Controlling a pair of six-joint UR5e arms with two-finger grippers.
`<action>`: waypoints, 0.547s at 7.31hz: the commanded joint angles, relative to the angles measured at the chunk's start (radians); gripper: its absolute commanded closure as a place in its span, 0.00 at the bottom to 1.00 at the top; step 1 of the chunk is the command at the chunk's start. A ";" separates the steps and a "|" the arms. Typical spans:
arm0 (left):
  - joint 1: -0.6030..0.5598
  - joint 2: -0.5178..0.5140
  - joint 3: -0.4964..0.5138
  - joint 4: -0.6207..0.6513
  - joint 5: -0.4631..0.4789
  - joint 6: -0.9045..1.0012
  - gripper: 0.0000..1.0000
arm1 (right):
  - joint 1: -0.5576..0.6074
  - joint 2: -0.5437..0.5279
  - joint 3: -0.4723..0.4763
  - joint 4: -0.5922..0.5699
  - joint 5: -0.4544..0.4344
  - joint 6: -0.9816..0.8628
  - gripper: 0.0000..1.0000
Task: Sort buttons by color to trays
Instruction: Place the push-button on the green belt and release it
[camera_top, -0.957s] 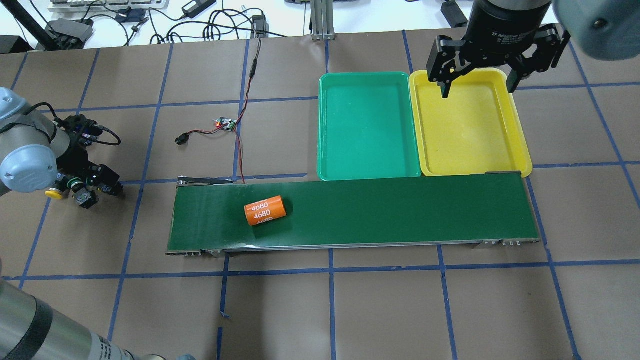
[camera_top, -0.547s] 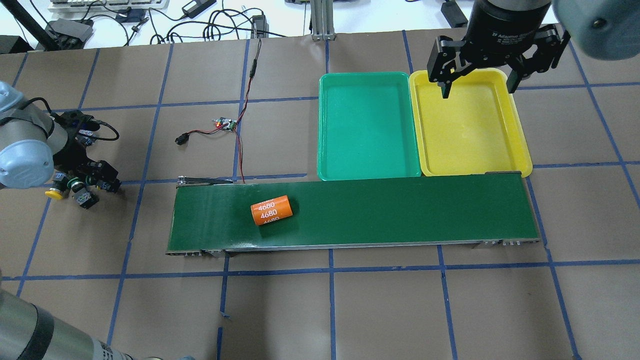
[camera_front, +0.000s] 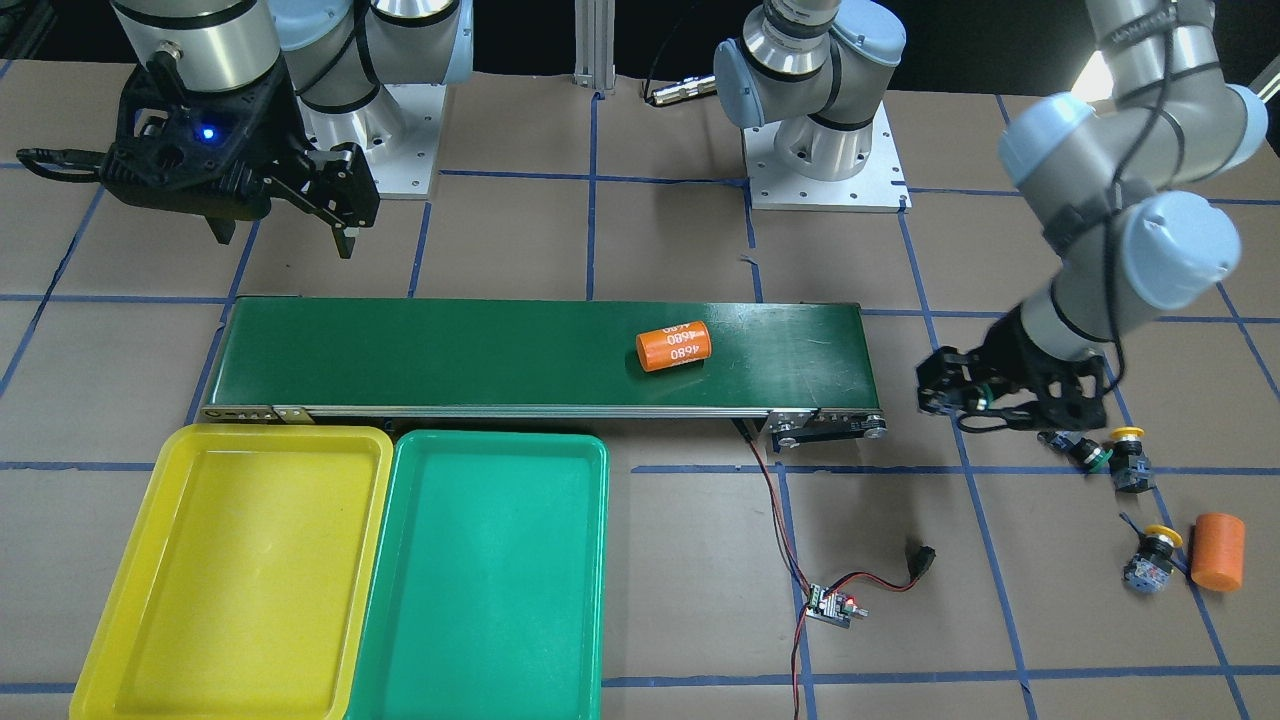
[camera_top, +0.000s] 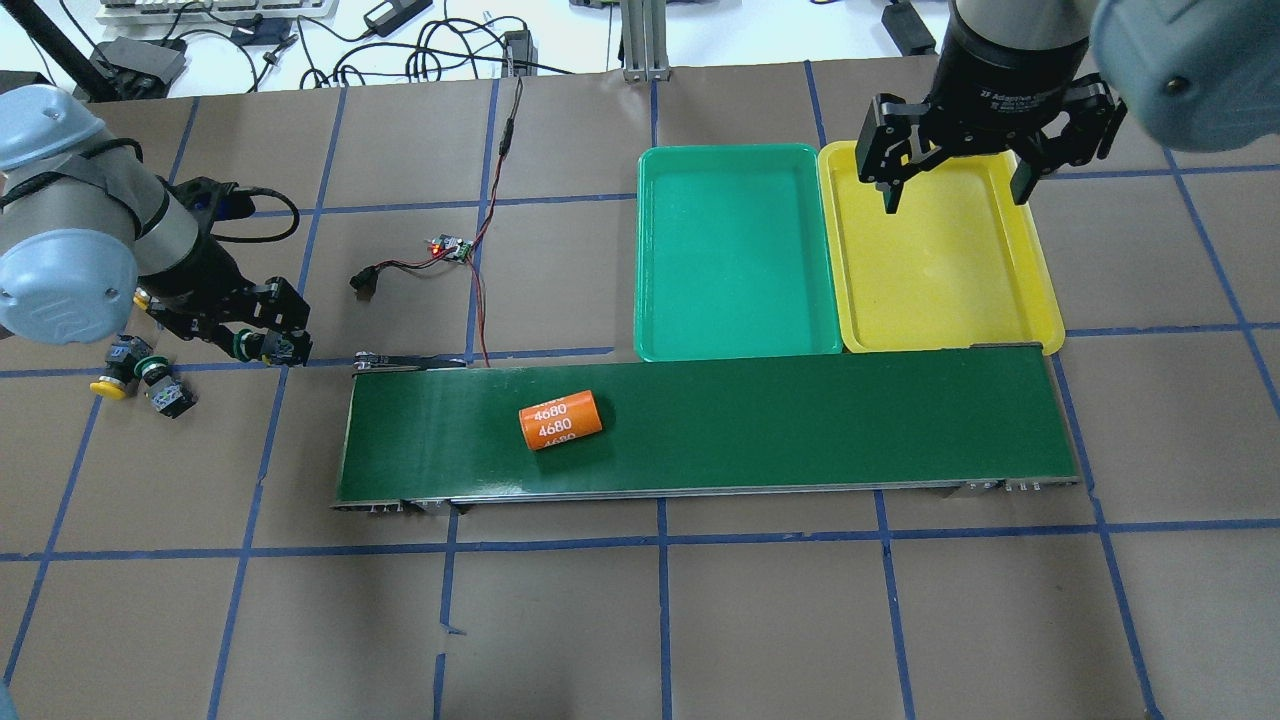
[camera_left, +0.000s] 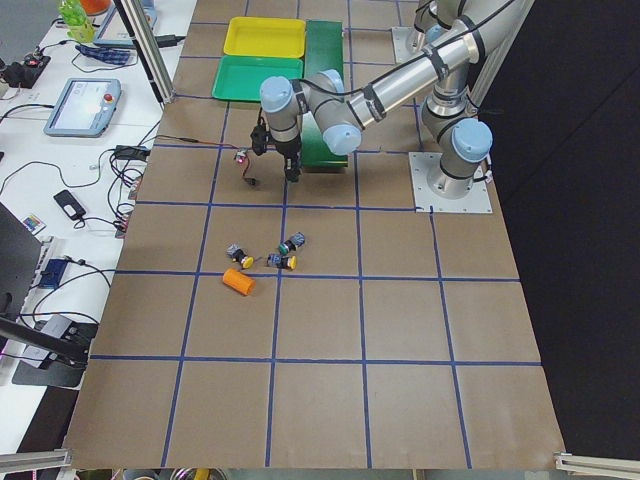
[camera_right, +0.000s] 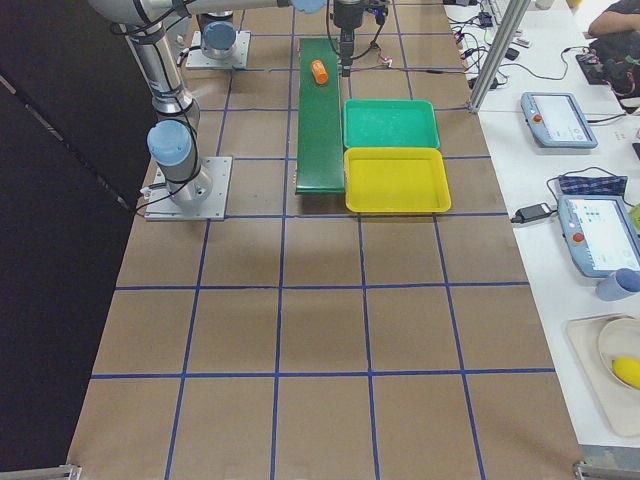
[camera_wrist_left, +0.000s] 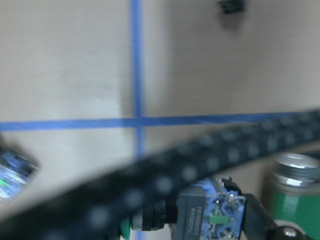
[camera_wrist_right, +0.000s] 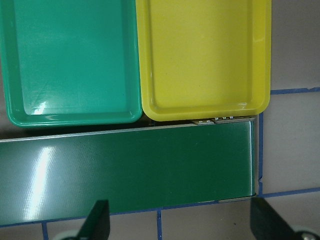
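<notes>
L hand (camera_top: 268, 342): pinched on a green-cap button (camera_wrist_left: 212, 212). The L wrist cam is blurred but shows the blue-grey contact block betw. the fingers, green cap off to one side. Posn: over the desk (camera_top: 700, 620), just off the robot's-L end of the conveyor belt (camera_top: 800, 425). Height above desk: well clear of it.

Other 3 buttons lie on the desk, further out from the belt than the L hand:
- second green-cap button (camera_front: 1090, 455), just beside a yellow mushroom button (camera_front: 1130, 465); touching or not, can't tell.
- other yellow mushroom button (camera_front: 1152, 558), apart from that pair, just beside a plain orange cylinder (camera_front: 1218, 552).

R hand (camera_top: 950, 175): fingers spread wide, nothing betw. them. It hangs high at the opposite belt end. Overhead view puts it over the far rim of the yellow tray (camera_top: 940, 270); its wrist cam looks down on both trays and the belt end.

Green tray (camera_top: 735, 250) and yellow tray sit side by side, long edges touching, both against the belt's far side at the robot's-R end. All 4 buttons are at the other end, well apart from the trays.

Orange "4680" cylinder (camera_top: 560, 420) lies on its side on the belt, nearer the L end. Small circuit board (camera_top: 450, 247) w/ red-black wires sits on the desk beyond the belt, betw. L hand and green tray.
</notes>
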 joint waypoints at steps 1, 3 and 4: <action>-0.167 0.068 -0.076 -0.009 -0.007 -0.219 0.85 | 0.001 -0.001 0.004 -0.006 0.001 0.000 0.00; -0.227 0.071 -0.150 0.060 -0.002 -0.235 0.83 | 0.001 -0.001 0.004 -0.006 0.001 0.000 0.00; -0.242 0.059 -0.165 0.077 -0.004 -0.261 0.48 | 0.001 -0.001 0.004 -0.006 0.001 0.000 0.00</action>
